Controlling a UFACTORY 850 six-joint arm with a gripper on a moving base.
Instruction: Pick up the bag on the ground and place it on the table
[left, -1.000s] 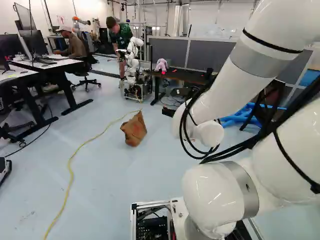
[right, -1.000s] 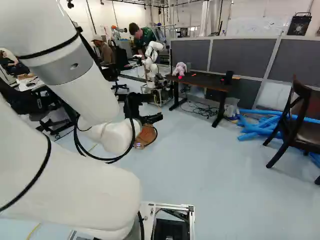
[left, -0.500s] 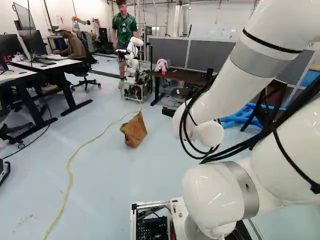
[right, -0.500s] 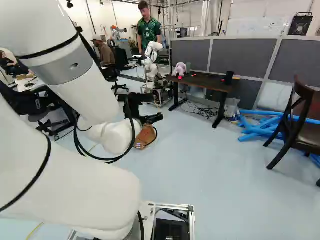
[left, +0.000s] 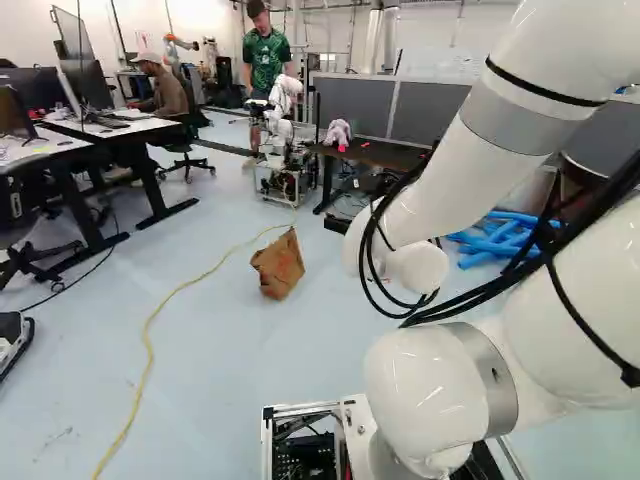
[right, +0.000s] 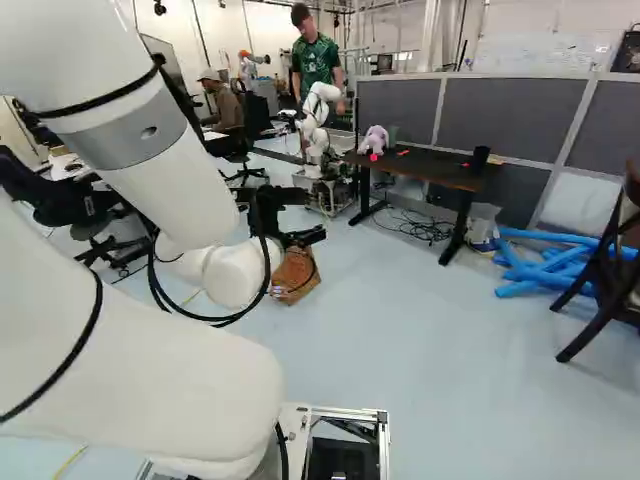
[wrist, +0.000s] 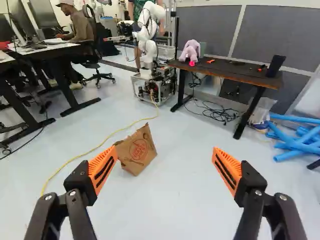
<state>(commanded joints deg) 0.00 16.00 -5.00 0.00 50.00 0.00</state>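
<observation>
Bag (wrist: 138, 151) of creased brown paper looks light, soft and easily torn, so the wide-spread pincer (wrist: 164, 153) should nip it gently near its upper peak.

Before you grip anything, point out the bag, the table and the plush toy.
Bag (wrist: 138, 150): wrist view, its printed side.
Table (wrist: 225, 69): wrist view, bare part of its top.
Plush toy (wrist: 189, 50): wrist view, its body.

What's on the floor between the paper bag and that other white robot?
A yellow cord lies on the floor between the paper bag and another robot. The wrist view shows it.
</observation>
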